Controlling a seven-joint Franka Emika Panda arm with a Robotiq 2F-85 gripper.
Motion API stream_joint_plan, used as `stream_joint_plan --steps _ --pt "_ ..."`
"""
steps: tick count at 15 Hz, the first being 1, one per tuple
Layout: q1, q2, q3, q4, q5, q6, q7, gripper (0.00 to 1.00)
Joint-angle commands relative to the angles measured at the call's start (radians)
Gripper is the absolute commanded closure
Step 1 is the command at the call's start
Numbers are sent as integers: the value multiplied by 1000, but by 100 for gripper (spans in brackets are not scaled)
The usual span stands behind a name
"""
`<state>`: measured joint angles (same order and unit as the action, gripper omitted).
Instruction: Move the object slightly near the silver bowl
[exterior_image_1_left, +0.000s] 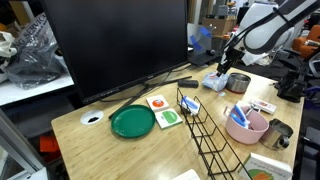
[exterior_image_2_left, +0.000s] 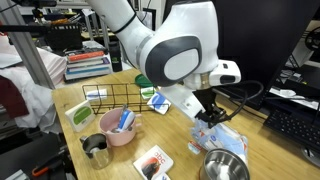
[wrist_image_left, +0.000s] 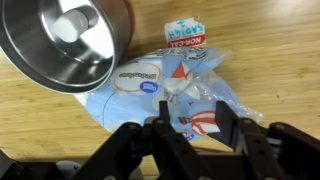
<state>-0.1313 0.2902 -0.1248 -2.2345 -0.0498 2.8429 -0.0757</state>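
In an exterior view the silver bowl (exterior_image_1_left: 238, 83) stands toward the far end of the desk (exterior_image_1_left: 95, 142), and the blue packet (exterior_image_1_left: 213, 82) lies flat just beside it, on the side facing the monitor (exterior_image_1_left: 115, 45). The claw (exterior_image_1_left: 224, 68) hangs down at a slight tilt over the packet, which I take to be a top-down approach suited to something thin and limp. A pink bowl (exterior_image_1_left: 246, 124) and a wire rack (exterior_image_1_left: 205, 130) stand apart from the silver bowl on its other side, so the wood around the packet is free of them. In an exterior view from across the desk, the claw (exterior_image_2_left: 208, 110) is low over the packet (exterior_image_2_left: 224, 136), with the silver bowl (exterior_image_2_left: 222, 167) just beside it. The bowl reaches the bottom of this picture, so how much desk lies beyond it cannot be told. In the wrist view the claw (wrist_image_left: 188, 130) has its jaws apart, straddling the crinkled near end of the packet (wrist_image_left: 150, 85); whether the pads press on it I cannot tell. The packet's far edge meets the silver bowl (wrist_image_left: 65, 40) at its rim, touching or nearly so. I judge the packet already close to the bowl, so only a short slide is left. Any further push risks shoving the light bowl along.
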Motion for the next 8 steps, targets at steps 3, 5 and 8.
stream_joint_plan --steps 3,5,8 --pt "-9 -38 26 -12 52 -31 -33 30" --pt "-11 -54 30 -23 58 -39 -38 17" --pt "-13 -54 30 -26 58 -39 -38 17"
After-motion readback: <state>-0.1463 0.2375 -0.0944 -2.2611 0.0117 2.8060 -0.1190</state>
